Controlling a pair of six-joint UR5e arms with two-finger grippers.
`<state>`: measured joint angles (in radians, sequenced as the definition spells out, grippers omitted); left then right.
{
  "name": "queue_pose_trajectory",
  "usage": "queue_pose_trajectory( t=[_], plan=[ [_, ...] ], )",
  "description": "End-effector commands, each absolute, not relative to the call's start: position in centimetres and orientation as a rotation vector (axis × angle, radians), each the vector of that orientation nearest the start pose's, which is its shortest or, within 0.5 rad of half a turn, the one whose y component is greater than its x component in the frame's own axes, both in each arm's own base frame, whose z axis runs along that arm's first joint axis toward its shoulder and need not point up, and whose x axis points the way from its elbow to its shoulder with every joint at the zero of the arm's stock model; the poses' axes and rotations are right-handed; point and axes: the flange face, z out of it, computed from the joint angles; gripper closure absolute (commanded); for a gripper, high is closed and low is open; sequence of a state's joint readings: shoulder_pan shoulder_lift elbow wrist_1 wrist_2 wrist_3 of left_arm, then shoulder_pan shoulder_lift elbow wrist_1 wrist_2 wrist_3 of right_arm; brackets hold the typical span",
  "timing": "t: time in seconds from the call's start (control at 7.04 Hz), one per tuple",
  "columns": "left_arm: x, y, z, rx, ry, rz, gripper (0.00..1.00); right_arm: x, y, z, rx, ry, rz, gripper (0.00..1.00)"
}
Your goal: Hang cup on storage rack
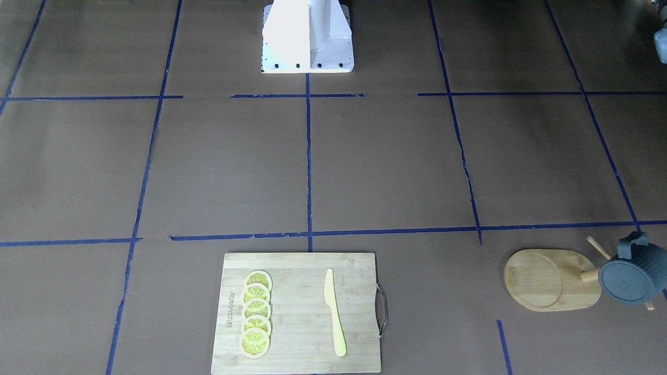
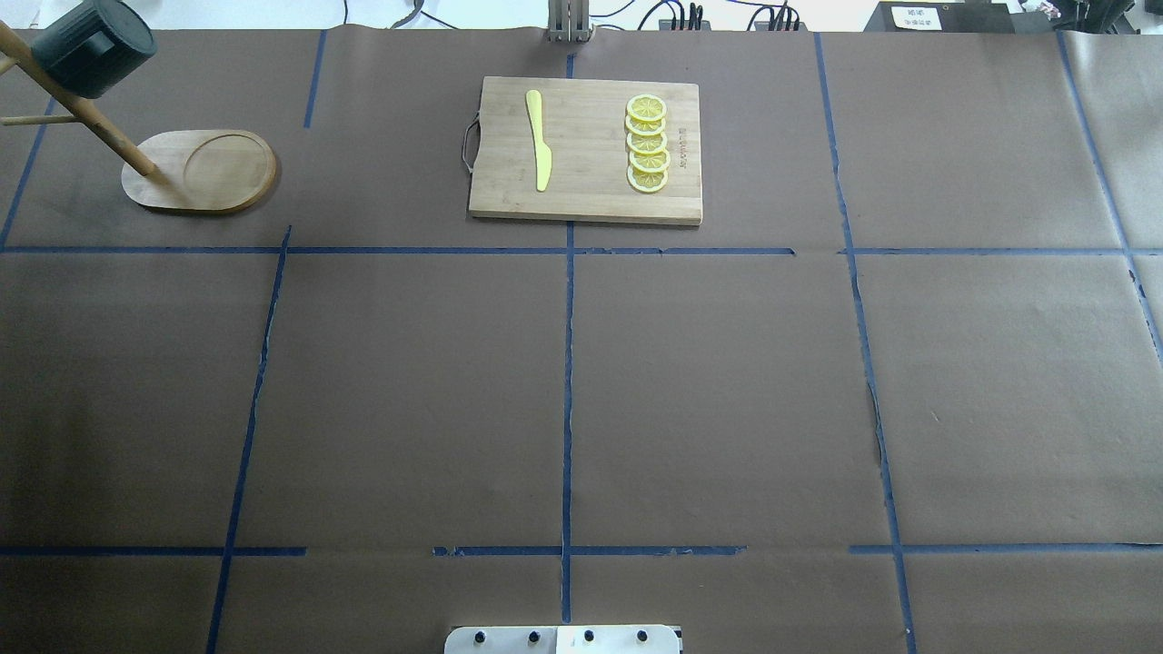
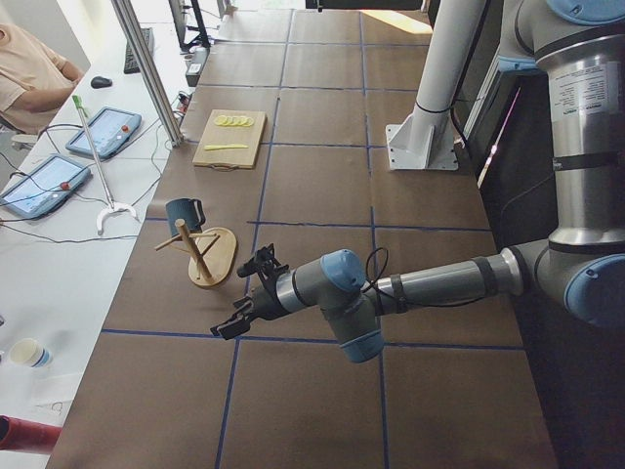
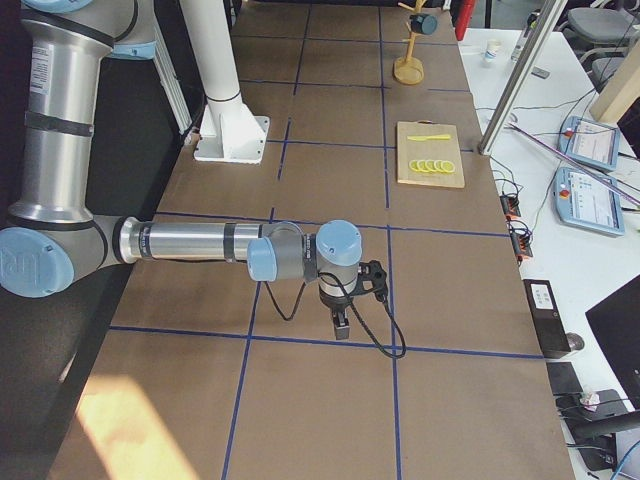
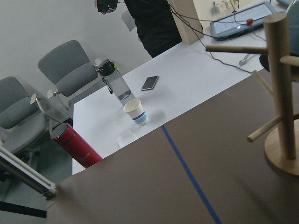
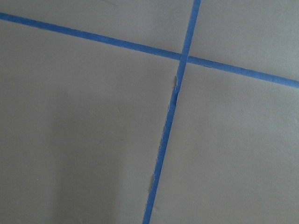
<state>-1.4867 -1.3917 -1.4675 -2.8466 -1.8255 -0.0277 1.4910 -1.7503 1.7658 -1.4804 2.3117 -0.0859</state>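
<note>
The dark blue-grey ribbed cup (image 1: 630,273) hangs on a peg of the bamboo storage rack (image 1: 547,278), at the table's far corner on my left. Both also show in the overhead view, the cup (image 2: 91,45) above the rack's oval base (image 2: 204,173), and in the left side view, the cup (image 3: 182,213) on the rack (image 3: 210,259). The left wrist view shows the rack's post and pegs (image 5: 280,93) close by. My left gripper (image 3: 244,295) hovers near the rack and holds nothing that I can see. My right gripper (image 4: 340,325) points down at bare table. Both grippers are open.
A bamboo cutting board (image 2: 586,195) with a metal handle carries lemon slices (image 2: 647,143) and a yellow knife (image 2: 539,141) at the far middle. The robot's white base (image 1: 307,36) stands at the near edge. A side table holds a paper cup (image 5: 136,112) and bottles.
</note>
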Motion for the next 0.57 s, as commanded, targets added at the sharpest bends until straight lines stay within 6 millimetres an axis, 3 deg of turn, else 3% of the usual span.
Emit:
queue_pose_trajectory(
  t=[0.0,0.14,0.28,0.43],
  plan=[
    [-8.8,-44.2,70.1,0.705,0.212,0.297,0.0,3.2,-42.6,63.8,0.101,-0.741,-0.197,0.0],
    [-8.0,-44.5,71.5,0.526,0.309,0.294,0.0,3.2,-42.4,63.9,0.1,-0.741,-0.197,0.0],
    [-6.6,-44.5,71.4,0.363,0.493,0.278,0.0,3.2,-42.4,64.0,0.1,-0.741,-0.198,0.0],
    [-5.6,-44.1,70.9,0.243,0.629,0.139,0.0,3.3,-42.4,64.0,0.099,-0.739,-0.199,0.0]
  ],
)
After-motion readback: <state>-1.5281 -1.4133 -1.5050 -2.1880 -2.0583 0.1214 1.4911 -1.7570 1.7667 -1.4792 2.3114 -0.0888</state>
